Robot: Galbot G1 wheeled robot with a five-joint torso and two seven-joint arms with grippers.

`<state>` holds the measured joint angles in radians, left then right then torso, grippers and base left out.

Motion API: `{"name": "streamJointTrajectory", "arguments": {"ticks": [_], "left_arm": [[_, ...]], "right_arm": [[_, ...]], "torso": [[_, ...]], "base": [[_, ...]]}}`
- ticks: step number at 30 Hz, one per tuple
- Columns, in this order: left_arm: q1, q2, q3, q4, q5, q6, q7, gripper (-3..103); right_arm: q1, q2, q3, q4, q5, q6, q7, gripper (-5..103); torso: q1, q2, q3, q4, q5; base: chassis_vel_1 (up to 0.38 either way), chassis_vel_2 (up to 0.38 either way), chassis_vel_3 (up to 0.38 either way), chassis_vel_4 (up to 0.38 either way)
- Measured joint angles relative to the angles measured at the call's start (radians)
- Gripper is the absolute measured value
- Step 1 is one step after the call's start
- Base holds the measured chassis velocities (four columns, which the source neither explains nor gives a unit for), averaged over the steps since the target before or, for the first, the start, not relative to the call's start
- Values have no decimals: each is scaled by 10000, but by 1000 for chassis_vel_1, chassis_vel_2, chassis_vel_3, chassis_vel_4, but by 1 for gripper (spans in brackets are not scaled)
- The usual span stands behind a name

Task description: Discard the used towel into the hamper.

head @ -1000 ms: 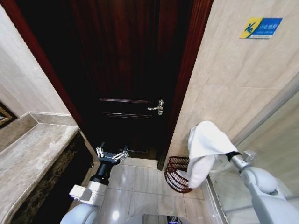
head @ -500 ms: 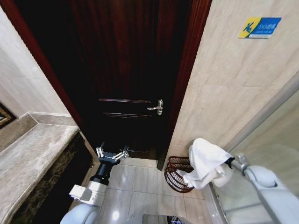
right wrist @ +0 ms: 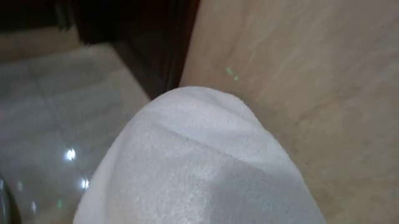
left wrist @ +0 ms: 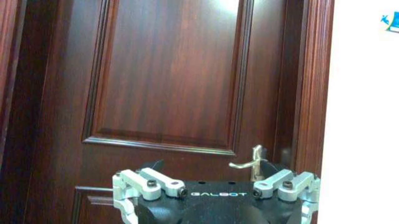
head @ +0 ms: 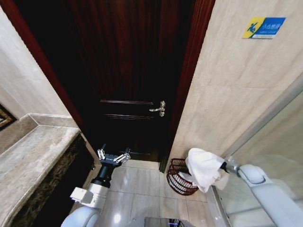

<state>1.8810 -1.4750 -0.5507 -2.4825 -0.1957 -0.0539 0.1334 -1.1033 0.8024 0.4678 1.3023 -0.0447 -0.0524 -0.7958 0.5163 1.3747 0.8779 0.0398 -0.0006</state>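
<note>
One towel (head: 203,168) draped over right gripper (head: 222,166) (grip hidden) above one hamper (head: 177,179); left gripper (head: 113,155) spread, empty.

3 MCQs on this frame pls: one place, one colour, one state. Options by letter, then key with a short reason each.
1. Where is the hamper?
A. on the floor by the door frame
B. on the stone counter
C. hung on the door handle

2. What colour is the towel?
A. blue
B. white
C. brown

3. How is the left tool?
A. shut on the towel
B. inside the hamper
C. open, holding nothing

Key:
1 A: the head view shows it standing on the floor tiles where frame meets wall.
2 B: the cloth draped over the right tool is white in head and right wrist views.
3 C: its fingers are spread in front of the door.
</note>
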Motion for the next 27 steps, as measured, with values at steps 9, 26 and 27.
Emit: {"name": "streamJointTrajectory", "arguments": {"ticks": [9,26,27], "left_arm": [[0,0,0,0,0,0,0,100],[0,0,1,0,0,0,0,100],[0,0,1,0,0,0,0,100]], "right_arm": [[804,869,-932,-1036,-119,710,1597,11],[943,802,-263,-1823,-3091,2590,-1509,11],[1036,715,-402,-1823,-2492,2633,-1415,11]], "torso": [[1,-1,0,2,5],[0,0,-1,-3,2],[0,0,-1,-4,-2]], "base": [[0,0,0,0],[0,0,0,0],[0,0,0,0]]}}
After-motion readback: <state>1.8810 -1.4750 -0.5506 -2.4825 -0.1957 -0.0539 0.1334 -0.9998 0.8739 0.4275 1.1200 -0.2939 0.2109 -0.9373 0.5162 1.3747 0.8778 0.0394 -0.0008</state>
